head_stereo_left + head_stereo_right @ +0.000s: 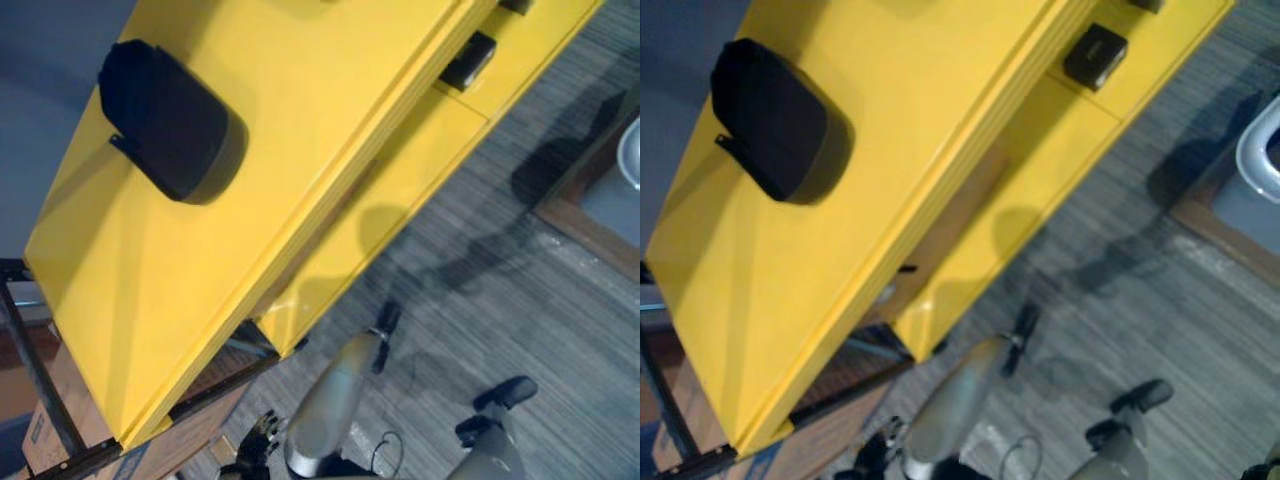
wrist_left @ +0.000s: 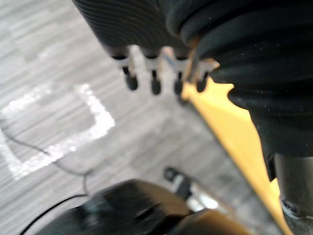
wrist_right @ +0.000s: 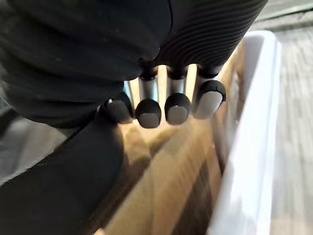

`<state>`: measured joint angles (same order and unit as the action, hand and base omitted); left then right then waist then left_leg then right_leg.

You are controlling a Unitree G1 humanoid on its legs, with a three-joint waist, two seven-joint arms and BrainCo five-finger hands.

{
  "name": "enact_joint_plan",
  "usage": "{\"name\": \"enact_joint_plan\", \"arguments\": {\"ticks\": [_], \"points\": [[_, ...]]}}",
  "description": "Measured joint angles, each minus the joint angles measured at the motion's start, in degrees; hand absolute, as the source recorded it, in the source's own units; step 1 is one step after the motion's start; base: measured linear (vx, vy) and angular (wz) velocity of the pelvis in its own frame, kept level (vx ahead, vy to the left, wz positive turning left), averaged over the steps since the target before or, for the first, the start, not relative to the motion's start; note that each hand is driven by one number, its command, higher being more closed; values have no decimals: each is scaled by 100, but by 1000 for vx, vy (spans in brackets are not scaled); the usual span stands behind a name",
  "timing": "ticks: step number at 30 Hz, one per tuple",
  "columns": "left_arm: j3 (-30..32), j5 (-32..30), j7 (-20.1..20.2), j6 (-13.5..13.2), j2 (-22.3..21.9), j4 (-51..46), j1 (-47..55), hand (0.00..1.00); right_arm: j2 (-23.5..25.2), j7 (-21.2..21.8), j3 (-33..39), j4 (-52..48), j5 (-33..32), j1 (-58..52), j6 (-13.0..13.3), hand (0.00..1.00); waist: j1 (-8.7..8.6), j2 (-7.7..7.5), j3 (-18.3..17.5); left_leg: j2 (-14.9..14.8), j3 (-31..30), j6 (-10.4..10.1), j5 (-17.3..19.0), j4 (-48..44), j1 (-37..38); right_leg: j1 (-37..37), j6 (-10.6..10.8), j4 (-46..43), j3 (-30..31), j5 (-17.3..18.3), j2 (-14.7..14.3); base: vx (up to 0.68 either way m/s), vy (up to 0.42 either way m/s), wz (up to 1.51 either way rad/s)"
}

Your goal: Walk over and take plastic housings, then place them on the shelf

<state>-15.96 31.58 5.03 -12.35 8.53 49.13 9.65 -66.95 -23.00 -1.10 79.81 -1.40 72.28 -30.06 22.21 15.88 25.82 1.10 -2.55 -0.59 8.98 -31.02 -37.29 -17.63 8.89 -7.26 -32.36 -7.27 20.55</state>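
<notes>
Though apart, two black housings [image 1: 170, 120] [image 1: 468, 60]

Plastic housing [image 1: 170, 120] on shelf [image 1: 300, 100] top

Big black housing [image 1: 170, 120]: rounded-rect, matte, lying flat on top tier of yellow shelf [image 1: 300, 90], twd its left side. Smaller black housing [image 1: 1095, 56] (squarish, blocky) sits on lower tier, well apart from 1st.

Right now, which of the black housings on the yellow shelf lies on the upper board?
The large rounded black housing, which rests on the upper yellow board. The smaller boxy housing sits on the lower board, further along the shelf.
</notes>
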Motion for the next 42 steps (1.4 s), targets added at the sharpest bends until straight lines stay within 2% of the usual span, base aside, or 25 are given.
{"name": "enact_joint_plan", "arguments": {"ticks": [3,5,8,10,15,20,22,24,27,30,32,33,35,36,38,40,42], "points": [[135,3,-49,-14,44,-128,2,0,170,-172,-6,4,-2,-11,228,100,-135,-99,72,-60,-1,0,65,-117,28,77,27,2,0,-18,-61,-22,-16,-6],[146,3,-160,-85,44,-205,1,0,211,-345,-45,-3,-2,-25,442,100,-158,-156,113,-104,52,5,102,-144,107,112,28,2,75,-20,-83,-52,-31,-18],[173,133,-261,-245,47,-391,-2,0,422,-735,-125,-75,-2,-54,791,100,-276,-322,230,-191,148,0,126,-144,247,202,26,17,142,-20,-127,-62,-34,-14],[179,193,-320,-268,48,-535,-3,0,430,-932,-255,-105,2,-64,954,100,-326,-377,268,-225,156,-4,129,-141,291,249,24,56,146,-24,-164,-75,-33,-8],[179,215,-598,-395,49,-701,-3,0,517,-1324,-595,-299,17,-112,1170,100,-468,-446,315,-279,225,-8,126,-74,473,358,49,101,236,-50,-207,-69,-21,-9],[176,166,-917,-710,49,-1085,-3,0,683,-1687,-789,-445,47,-125,1403,100,-578,-502,352,-367,285,-35,106,-26,525,376,9,199,281,-113,-292,-65,-6,-9],[185,147,-1153,-876,49,-1382,-3,0,688,-1861,-932,-527,84,-127,1562,100,-608,-522,366,-400,282,-52,93,-11,539,379,8,202,285,-113,-321,-57,5,-3],[225,33,-1440,-918,50,-1718,-6,0,728,-2033,-940,-642,209,-245,1788,100,-639,-593,413,-413,273,-94,46,91,660,468,8,233,280,-114,-344,-52,-9,1],[257,-121,-1744,-868,50,-2129,2,0,855,-2236,-940,-1002,294,-460,2099,100,-724,-692,438,-423,271,-143,-29,298,934,676,-11,293,260,-102,-370,-45,-17,1],[436,-367,-1783,-808,51,-2437,20,0,888,-2346,-939,-1467,460,-752,2329,100,-802,-854,438,-448,282,-203,-128,524,1158,787,-40,317,258,-83,-403,-43,-22,-3],[581,-743,-1754,-601,91,-2587,127,0,1097,-2380,-930,-1931,544,-1058,2561,100,-980,-1083,418,-490,296,-256,-197,706,1371,901,-100,324,261,-46,-445,-37,-34,-6],[578,-829,-1730,-559,117,-2586,142,0,1154,-2419,-923,-2032,572,-1147,2623,100,-1015,-1133,423,-515,305,-267,-203,733,1431,940,-112,327,261,-38,-467,-36,-35,-10],[570,-1100,-1572,-318,263,-2573,166,0,1356,-2524,-875,-2480,688,-1611,2855,100,-1136,-1369,390,-594,333,-344,-258,911,1671,1080,-144,369,274,-18,-549,-24,-36,-12],[573,-1202,-1521,-270,288,-2559,163,0,1414,-2557,-809,-2617,737,-1734,2923,100,-1173,-1421,393,-609,335,-366,-272,958,1750,1139,-149,394,274,-15,-571,-18,-48,-11],[494,-1478,-1450,-177,368,-2474,164,0,1611,-2608,-681,-3148,911,-2112,3042,100,-1249,-1581,301,-646,466,-406,-339,1159,1956,1206,-166,440,341,-4,-602,-17,-42,-21],[334,-1698,-1329,-109,474,-2278,117,0,1864,-2655,-664,-3966,1077,-2695,3156,100,-1411,-1731,9,-673,579,-460,-409,1394,2126,1212,-199,493,436,16,-655,7,-24,-26],[314,-1847,-1318,-85,451,-2093,93,0,2143,-2690,-623,-4509,1252,-3129,3160,100,-1544,-1803,-226,-729,642,-492,-429,1533,2295,1308,-216,568,483,27,-721,45,-38,-21]]}}
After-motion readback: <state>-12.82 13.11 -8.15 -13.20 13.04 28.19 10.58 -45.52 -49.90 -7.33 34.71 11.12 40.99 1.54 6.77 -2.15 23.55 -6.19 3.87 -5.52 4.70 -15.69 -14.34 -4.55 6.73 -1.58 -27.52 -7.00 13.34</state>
